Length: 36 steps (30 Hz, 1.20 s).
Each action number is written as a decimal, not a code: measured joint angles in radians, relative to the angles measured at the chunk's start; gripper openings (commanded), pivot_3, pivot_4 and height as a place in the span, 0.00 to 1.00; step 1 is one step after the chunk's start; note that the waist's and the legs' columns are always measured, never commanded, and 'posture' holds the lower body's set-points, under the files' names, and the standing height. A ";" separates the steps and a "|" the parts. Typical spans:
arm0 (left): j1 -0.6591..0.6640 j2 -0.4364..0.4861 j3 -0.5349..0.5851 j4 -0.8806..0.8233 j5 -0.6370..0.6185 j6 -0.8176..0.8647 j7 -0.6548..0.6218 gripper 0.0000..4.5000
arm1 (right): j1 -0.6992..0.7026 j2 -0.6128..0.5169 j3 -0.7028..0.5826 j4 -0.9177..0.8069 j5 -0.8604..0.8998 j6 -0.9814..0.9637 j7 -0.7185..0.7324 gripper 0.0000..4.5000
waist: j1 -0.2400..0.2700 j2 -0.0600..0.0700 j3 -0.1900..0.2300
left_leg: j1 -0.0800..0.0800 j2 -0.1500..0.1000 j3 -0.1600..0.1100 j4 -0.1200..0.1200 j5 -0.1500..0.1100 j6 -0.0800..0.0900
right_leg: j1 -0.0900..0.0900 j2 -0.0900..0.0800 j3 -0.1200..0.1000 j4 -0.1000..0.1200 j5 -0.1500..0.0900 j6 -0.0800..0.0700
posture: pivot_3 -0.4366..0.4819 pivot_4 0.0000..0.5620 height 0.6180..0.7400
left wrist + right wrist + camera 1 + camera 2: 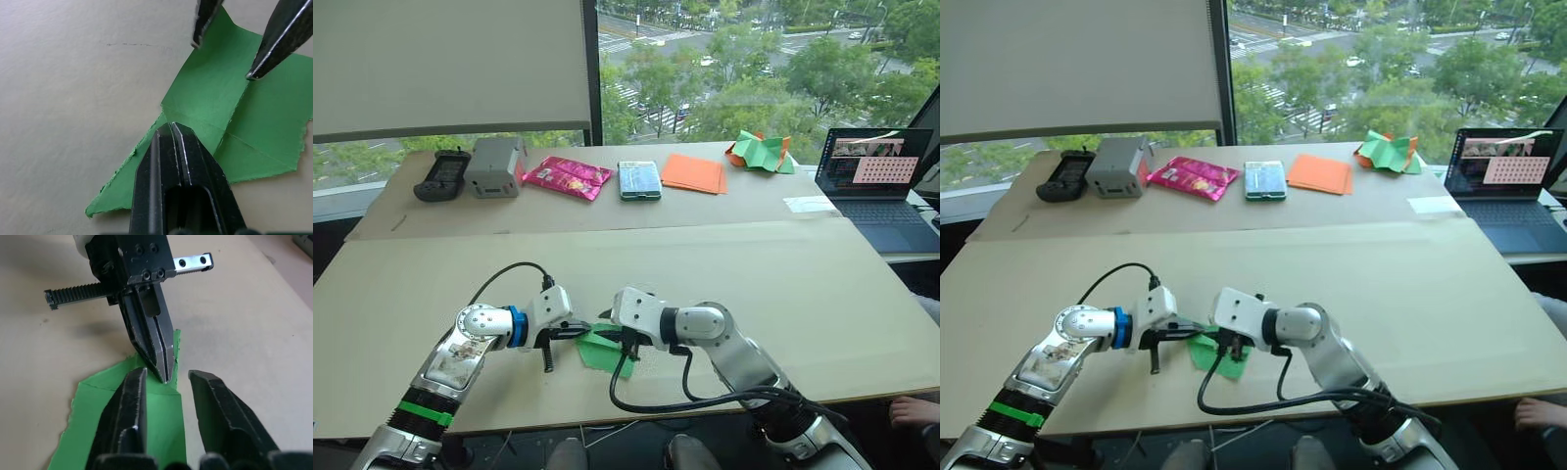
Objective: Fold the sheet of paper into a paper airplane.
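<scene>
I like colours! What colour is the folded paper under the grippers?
Bright green folded paper, clearest in the left wrist view.

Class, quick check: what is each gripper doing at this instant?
Left gripper: shut, its tips pressing on the folded sheet of paper.
Right gripper: open, fingers over the same paper, gripping nothing.

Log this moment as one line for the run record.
stage: mid-fold | paper: green, creased, flat on table, near edge | left gripper: shut, tip on paper | right gripper: open over paper | plane: not yet formed
</scene>
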 measured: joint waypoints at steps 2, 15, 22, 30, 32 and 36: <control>0.002 0.007 0.000 -0.006 0.006 -0.002 -0.002 0.00 | -0.003 0.003 0.021 0.038 0.004 -0.003 0.008 0.01 | -0.001 0.000 0.000 | 0.000 0.000 0.000 0.000 0.000 0.000 | 0.000 0.000 0.000 0.000 0.000 0.000 | 0.48 0.27 0.72; 0.043 0.031 0.011 -0.060 0.009 -0.002 -0.003 0.00 | -0.007 0.029 0.069 0.137 0.010 0.005 -0.006 0.01 | -0.006 0.003 -0.003 | 0.002 0.000 0.000 -0.001 0.000 0.000 | 0.000 0.000 0.000 0.000 0.000 0.000 | 0.48 0.27 0.72; 0.079 0.030 0.015 -0.117 -0.033 0.070 -0.011 0.00 | -0.024 0.040 0.077 0.153 0.009 0.049 -0.009 0.01 | -0.006 0.004 -0.004 | 0.003 0.000 0.000 -0.001 -0.001 -0.001 | 0.000 0.000 0.000 0.000 0.000 -0.001 | 0.48 0.27 0.72; 0.061 0.028 -0.015 -0.062 0.002 -0.005 0.006 0.00 | -0.039 0.041 0.088 0.157 0.009 0.087 -0.016 0.01 | -0.006 0.007 -0.013 | 0.004 0.000 0.000 -0.001 -0.001 -0.002 | 0.000 0.000 0.000 0.000 -0.001 -0.001 | 0.48 0.27 0.72; 0.052 0.028 -0.027 -0.051 0.017 -0.026 0.009 0.00 | -0.040 0.041 0.090 0.156 0.009 0.099 -0.020 0.01 | -0.006 0.008 -0.015 | 0.005 0.000 0.000 -0.001 -0.002 -0.002 | 0.000 0.000 0.000 0.000 -0.001 -0.001 | 0.48 0.27 0.72; 0.043 0.030 -0.045 -0.021 0.027 -0.073 0.009 0.00 | -0.038 0.040 0.093 0.144 0.010 0.126 -0.035 0.01 | -0.003 0.009 -0.018 | 0.005 0.000 0.000 -0.001 -0.002 -0.003 | 0.000 -0.001 0.000 0.000 -0.001 -0.001 | 0.48 0.27 0.72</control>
